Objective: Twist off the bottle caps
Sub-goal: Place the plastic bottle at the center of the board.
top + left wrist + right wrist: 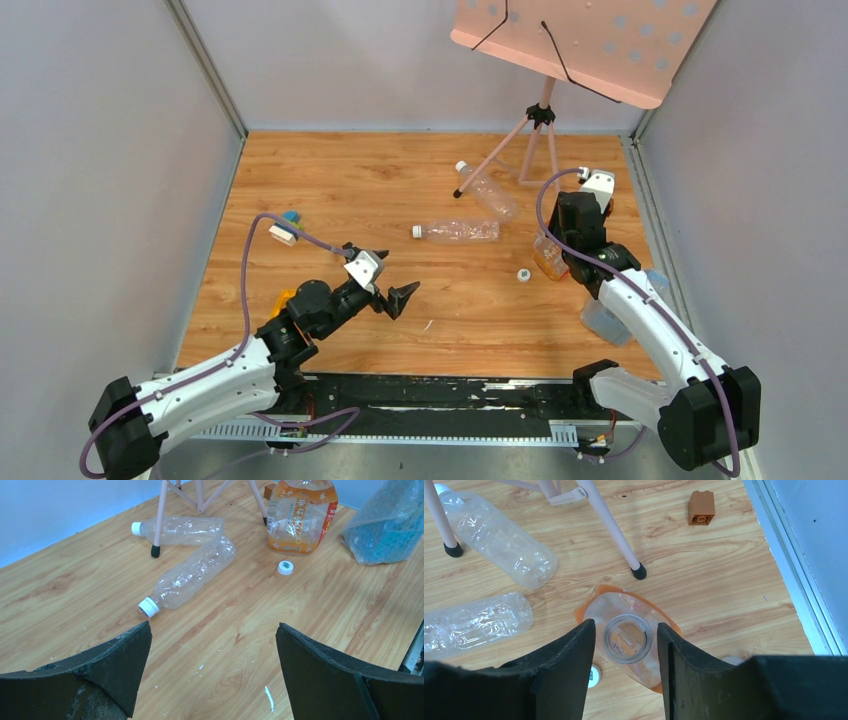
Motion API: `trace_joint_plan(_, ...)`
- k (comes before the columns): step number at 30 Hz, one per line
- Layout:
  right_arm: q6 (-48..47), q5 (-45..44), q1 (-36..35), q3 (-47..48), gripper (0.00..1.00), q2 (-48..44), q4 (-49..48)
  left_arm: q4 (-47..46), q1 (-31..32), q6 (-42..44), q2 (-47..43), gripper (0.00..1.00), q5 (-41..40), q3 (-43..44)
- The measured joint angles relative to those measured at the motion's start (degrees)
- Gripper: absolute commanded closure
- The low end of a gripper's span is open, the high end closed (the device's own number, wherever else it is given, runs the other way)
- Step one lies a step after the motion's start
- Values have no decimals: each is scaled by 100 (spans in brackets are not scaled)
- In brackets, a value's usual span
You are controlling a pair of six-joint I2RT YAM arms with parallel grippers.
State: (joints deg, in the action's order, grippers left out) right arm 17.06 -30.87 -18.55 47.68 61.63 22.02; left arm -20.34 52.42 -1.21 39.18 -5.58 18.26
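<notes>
the right claw stands narrowly parted around the open neck of an upright clear plastic bottle with an orange label, a sliver of gap on each side, and a small round white plastic screw cap lies loose on the wooden table just beside it. the left claw gapes wide, holding nothing, and beyond it two clear crumpled plastic bottles lie on their sides with white caps on.
</notes>
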Motion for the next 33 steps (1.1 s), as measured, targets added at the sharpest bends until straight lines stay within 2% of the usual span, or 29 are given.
trace_joint_plan(5, 0, 57, 0, 0, 40, -2, 0, 0, 0, -7, 31, 0, -35, 0)
trace_joint_plan(11, -2, 146, 0, 0, 35, -50, 0, -2, 0, -24, 116, 0, -52, 0)
trace_joint_plan(15, -7, 275, 0, 0, 22, -131, 4, 0, 0, -39, 164, 0, -52, 0)
trace_joint_plan(23, -74, 994, 0, 238, 14, -734, 164, 0, 0, -160, 188, 0, -354, 0)
trace_joint_plan(26, -229, 1502, 0, 387, 14, -1187, 153, 17, 0, -258, 210, 0, -581, 0)
trace_joint_plan(29, -420, 2365, 9, 623, 17, -1480, 103, 144, 0, -374, 260, 0, -785, 2)
trace_joint_plan(33, -649, 3700, -68, 1128, 19, -1279, 66, 424, 0, -560, 343, 0, -966, 35)
